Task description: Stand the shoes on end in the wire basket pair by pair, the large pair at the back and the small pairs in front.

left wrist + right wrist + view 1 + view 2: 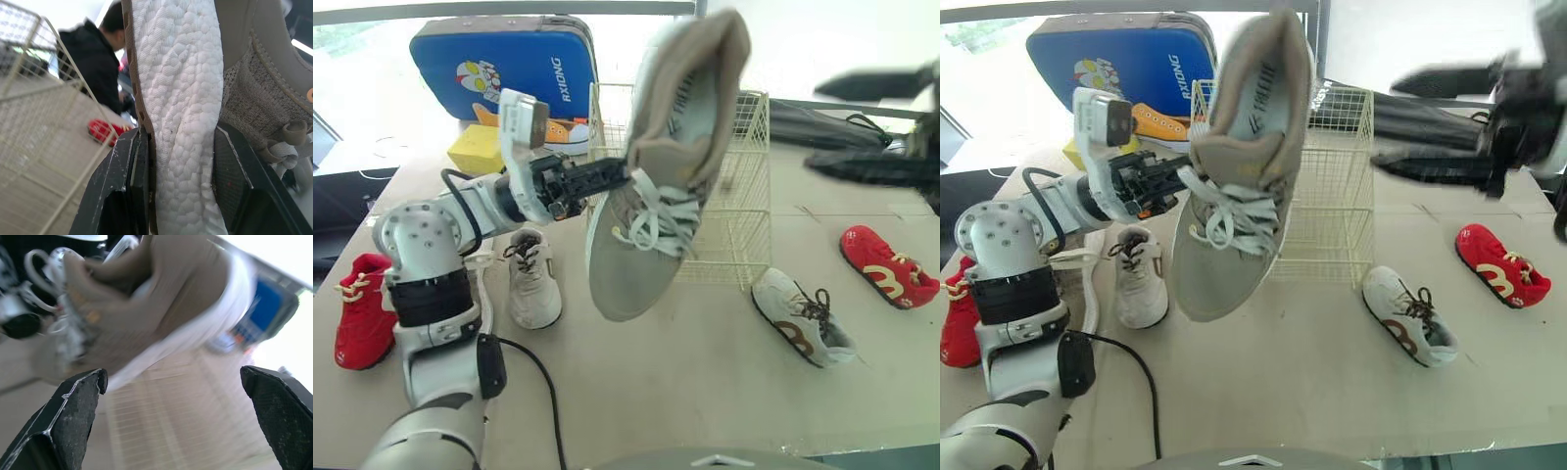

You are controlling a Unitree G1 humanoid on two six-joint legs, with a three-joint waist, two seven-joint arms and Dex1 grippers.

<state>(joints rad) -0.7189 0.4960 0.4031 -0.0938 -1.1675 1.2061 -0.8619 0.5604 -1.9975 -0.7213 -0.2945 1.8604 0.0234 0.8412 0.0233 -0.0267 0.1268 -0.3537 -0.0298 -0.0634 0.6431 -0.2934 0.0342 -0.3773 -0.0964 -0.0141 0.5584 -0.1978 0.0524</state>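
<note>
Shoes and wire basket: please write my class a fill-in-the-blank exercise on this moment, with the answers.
1. The left gripper is ___ on the large beige sneaker.
2. The right gripper has its fingers ___.
3. The white shoe with brown trim lies to the robot's ___ of the wire basket.
4. ___ red shoes lie on the table.
Missing words: shut; open; right; two.

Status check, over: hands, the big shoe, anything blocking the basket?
Left hand shut on large beige shoe, held in air before wire basket, not yet in. Right hand open, off to the shoe's right. Small shoes on table, none blocking.
</note>
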